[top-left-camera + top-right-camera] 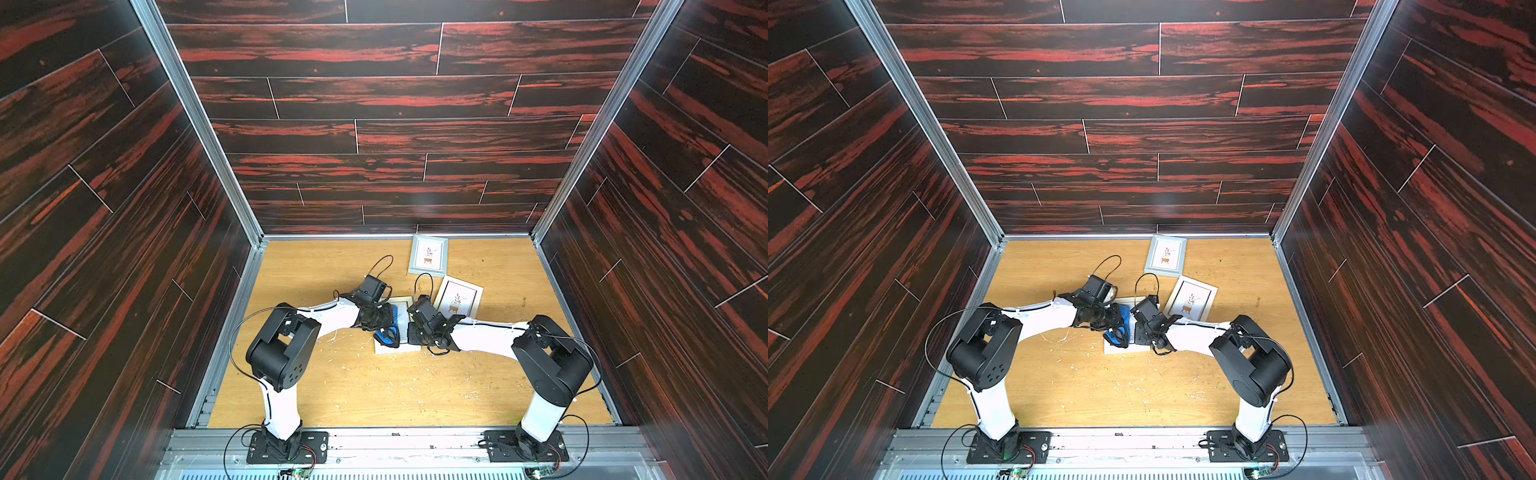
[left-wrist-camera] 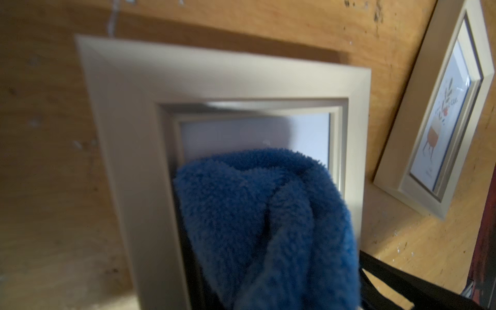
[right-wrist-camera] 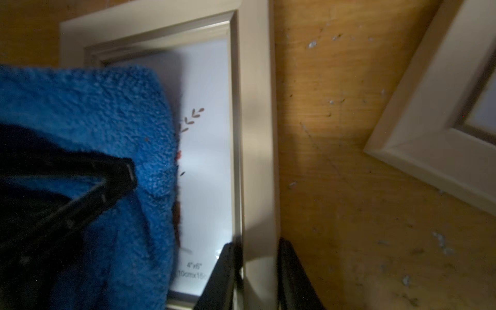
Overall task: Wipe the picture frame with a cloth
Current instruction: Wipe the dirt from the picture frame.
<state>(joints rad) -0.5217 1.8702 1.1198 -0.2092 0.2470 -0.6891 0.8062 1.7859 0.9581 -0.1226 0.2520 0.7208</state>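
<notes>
On the tabletop [image 1: 353, 395]: the picture frame [image 2: 128, 107] lay flat between both arms.
Cloth [image 2: 255, 214]: bright blue and fluffy, bunched into a wad, sitting on the frame's glass and covering much of it.
Left end effector [image 1: 386, 324]: pressed together on the cloth, over the frame's glass.
Right end effector [image 3: 257, 276]: pinching the frame's side rail, one finger on each side.
Progress: wiping looked under way, I judged; a strip of glass and the rails seemed left.
Frame's look: pale cream moulding, with glass over a small plant print.
Second frame [image 1: 457, 299]: just beyond the picture frame, clear of the cloth.
</notes>
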